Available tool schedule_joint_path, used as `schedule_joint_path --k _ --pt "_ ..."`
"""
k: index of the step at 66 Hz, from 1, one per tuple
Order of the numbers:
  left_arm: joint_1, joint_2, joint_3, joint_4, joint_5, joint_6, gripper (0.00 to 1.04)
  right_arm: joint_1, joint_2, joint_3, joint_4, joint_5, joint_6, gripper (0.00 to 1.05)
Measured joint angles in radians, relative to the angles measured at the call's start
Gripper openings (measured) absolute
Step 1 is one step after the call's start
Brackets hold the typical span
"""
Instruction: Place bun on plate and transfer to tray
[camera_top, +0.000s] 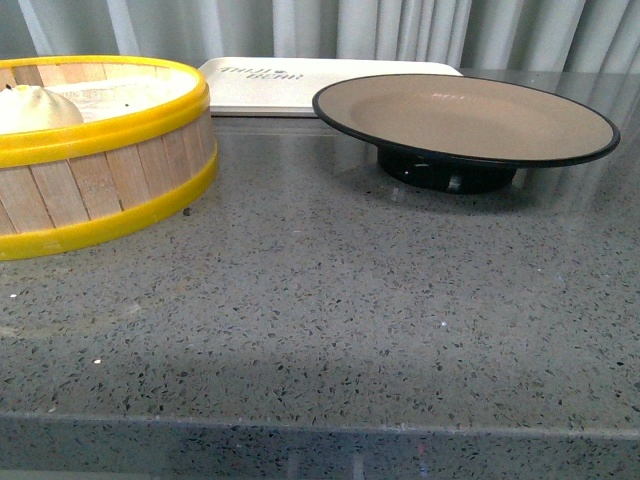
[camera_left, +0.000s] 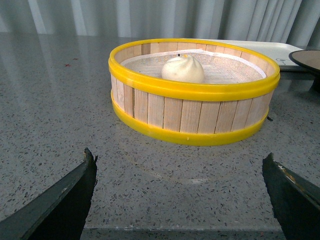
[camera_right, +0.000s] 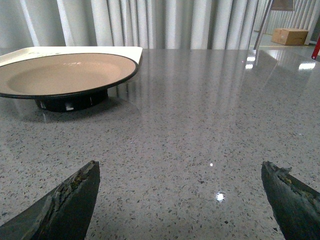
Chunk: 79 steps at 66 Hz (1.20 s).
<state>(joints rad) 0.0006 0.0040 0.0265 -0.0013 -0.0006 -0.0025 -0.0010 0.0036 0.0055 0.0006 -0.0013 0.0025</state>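
The white bun (camera_top: 35, 107) (camera_left: 183, 69) lies inside a wooden steamer basket with yellow rims (camera_top: 110, 160) (camera_left: 192, 92) at the left of the counter. To the right stands the tan plate with a black rim (camera_top: 465, 118) (camera_right: 60, 75), nothing on it. Behind both lies the off-white tray (camera_top: 290, 85) (camera_left: 280, 50) (camera_right: 75, 50). My left gripper (camera_left: 180, 162) is open over the counter's front edge, short of the basket. My right gripper (camera_right: 180, 167) is open too, with the plate off to one side. Neither arm shows in the front view.
The grey speckled counter (camera_top: 320, 300) runs to a front edge near the camera. Pale curtains (camera_top: 400, 30) hang behind. A cardboard box (camera_right: 290, 36) stands far off beyond the counter in the right wrist view.
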Motion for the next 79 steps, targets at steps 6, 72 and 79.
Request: schedule_joint_path --k 6,72,79 --pt "0.0 0.0 0.0 0.0 0.0 0.0 0.98 0.0 0.0 0.0 0.0 0.0 0.0 0.96" --pt "0.119 0.428 0.343 -0.467 0.194 -0.123 0.98 0.0 0.0 0.0 0.0 0.0 0.0 0.96" --pt "0.168 0.502 0.463 -0.398 0.199 -0.102 0.98 0.0 0.0 0.0 0.0 0.0 0.0 0.96"
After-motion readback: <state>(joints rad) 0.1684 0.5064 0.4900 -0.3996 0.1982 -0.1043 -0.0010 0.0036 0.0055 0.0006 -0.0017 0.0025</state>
